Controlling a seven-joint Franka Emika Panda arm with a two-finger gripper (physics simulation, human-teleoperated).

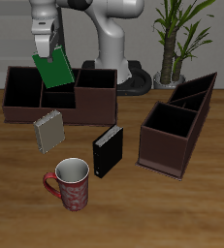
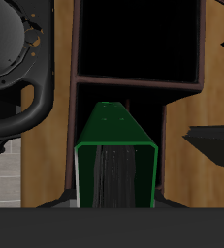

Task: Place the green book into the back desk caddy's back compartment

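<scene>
Jaws clamped on book (image 1: 55,70), tilted above caddy (image 1: 16,108) middle. Level book upright, centre over far cell (image 1: 57,85), lower slowly, clear of dividers.

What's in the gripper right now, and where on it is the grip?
The gripper holds the green book by its upper edge; the book hangs tilted above the back desk caddy. The exact finger contact cannot be made out.
</scene>
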